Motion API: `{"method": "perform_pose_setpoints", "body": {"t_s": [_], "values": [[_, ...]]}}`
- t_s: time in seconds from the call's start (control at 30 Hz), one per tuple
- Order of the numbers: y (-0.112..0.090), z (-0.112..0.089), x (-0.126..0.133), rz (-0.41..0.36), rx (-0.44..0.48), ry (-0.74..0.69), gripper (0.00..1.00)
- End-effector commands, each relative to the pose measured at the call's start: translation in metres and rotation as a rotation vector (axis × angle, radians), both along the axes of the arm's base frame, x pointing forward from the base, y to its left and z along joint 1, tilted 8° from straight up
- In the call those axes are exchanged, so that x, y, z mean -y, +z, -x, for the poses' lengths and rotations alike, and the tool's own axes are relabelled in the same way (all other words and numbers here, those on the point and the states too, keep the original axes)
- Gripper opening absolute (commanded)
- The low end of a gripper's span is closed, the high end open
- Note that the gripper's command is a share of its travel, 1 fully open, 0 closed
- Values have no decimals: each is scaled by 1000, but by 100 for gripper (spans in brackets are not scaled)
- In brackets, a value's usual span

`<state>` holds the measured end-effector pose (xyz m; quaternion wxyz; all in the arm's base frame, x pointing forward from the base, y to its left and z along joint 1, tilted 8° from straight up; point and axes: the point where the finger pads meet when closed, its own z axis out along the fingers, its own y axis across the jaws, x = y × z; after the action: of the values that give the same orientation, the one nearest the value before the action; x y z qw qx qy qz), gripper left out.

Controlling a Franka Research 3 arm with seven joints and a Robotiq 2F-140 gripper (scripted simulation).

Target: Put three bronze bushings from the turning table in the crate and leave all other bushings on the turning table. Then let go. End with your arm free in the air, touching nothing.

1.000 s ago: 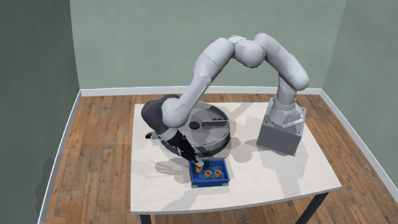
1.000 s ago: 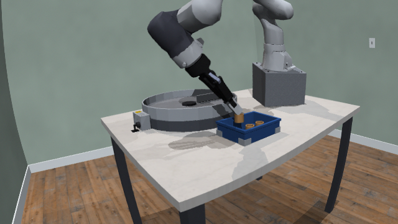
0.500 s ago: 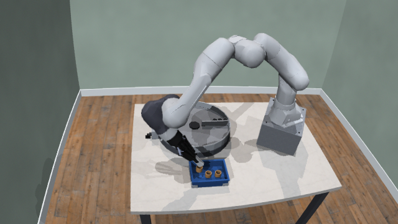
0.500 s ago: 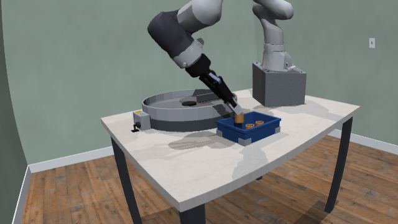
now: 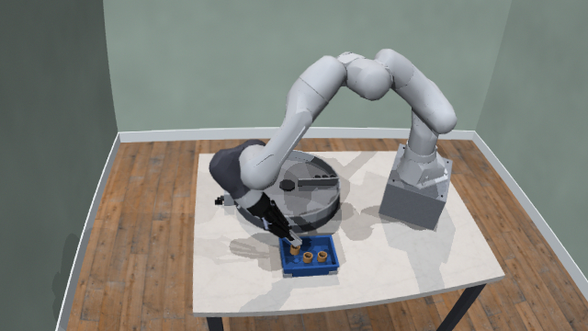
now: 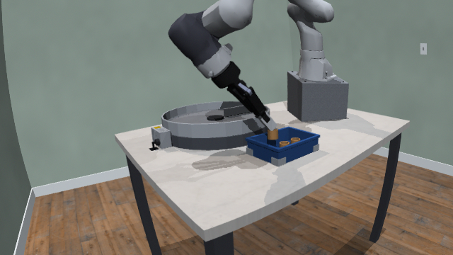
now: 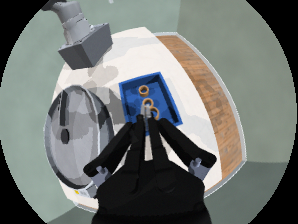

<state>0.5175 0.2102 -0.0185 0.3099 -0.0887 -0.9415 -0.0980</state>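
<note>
Top view: high, in front of the bench (image 5: 220, 294), looking down at the whole arm. Exterior: low, off a bench (image 6: 212, 212) corner, closer. Wrist: fisheye behind the claw (image 7: 150, 117). All three share the crate (image 5: 332, 267).
</note>
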Motion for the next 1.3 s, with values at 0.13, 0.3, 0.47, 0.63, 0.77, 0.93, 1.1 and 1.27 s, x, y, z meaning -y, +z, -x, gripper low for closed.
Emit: {"method": "perform_pose_setpoints", "body": {"t_s": [0.13,0.3,0.47,0.63,0.77,0.93,1.1,1.27], "values": [[0,-1,2,0,5,3,0],[0,-1,2,0,5,3,0],[0,-1,2,0,5,3,0],[0,-1,2,0,5,3,0],[0,-1,2,0,5,3,0],[-1,-1,2,0,5,3,0],[-4,-2,1,0,5,3,0],[-10,-2,1,0,5,3,0]]}}
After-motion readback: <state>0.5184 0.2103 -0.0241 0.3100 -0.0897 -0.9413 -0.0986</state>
